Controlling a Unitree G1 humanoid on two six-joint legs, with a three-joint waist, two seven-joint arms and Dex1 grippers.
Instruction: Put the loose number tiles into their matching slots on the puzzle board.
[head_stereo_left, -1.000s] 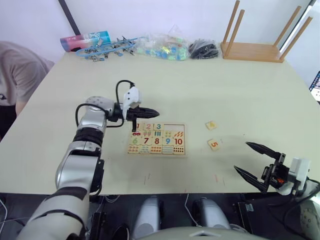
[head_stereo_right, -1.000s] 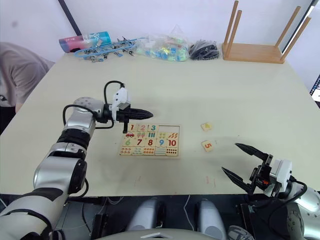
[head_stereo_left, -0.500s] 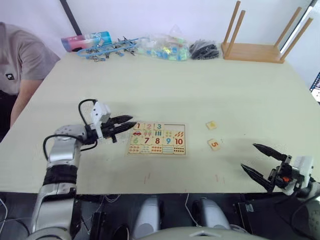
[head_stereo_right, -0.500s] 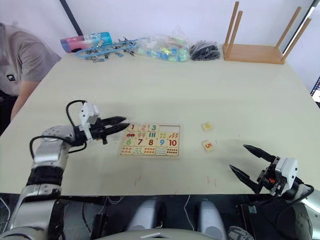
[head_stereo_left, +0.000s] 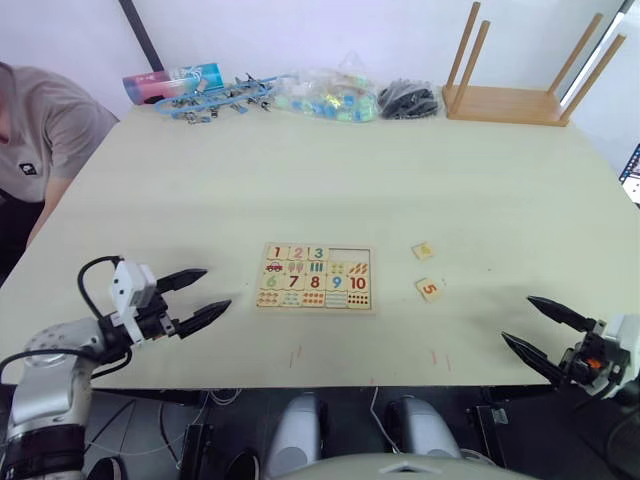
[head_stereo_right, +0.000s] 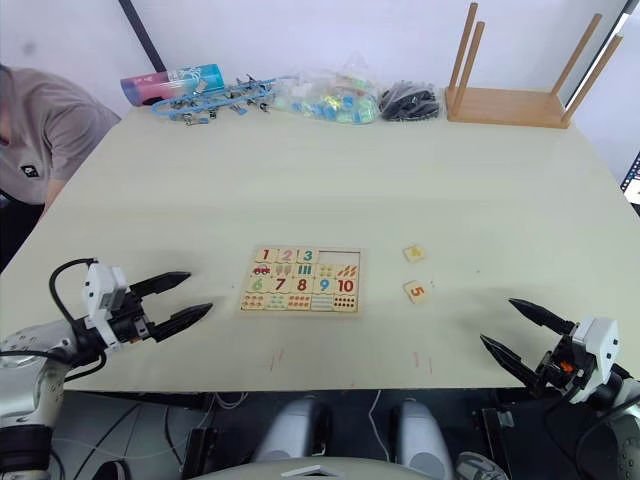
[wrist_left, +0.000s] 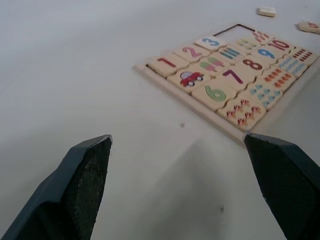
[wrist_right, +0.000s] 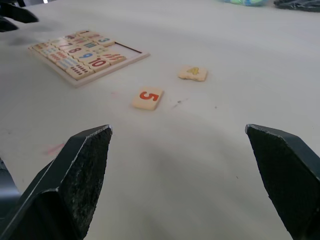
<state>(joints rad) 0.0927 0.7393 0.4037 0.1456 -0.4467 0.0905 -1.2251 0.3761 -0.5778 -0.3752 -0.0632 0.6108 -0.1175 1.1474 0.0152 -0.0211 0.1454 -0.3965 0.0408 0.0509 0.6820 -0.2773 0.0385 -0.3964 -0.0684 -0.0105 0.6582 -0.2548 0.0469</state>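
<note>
The board (head_stereo_left: 316, 277) lies flat near the middle of the bench (head_stereo_left: 330, 170), its 1, 2 and 3 tiles seated in the top row and the last two slots (head_stereo_left: 349, 254) of that row bare. To its right, apart from it, lie the 4 tile (head_stereo_left: 422, 250) and, nearer the front edge, the 5 tile (head_stereo_left: 428, 289). The left hand (head_stereo_left: 190, 297) hovers wide open and empty left of the board. The right hand (head_stereo_left: 540, 328), also wide open and empty, sits at the front right edge.
</note>
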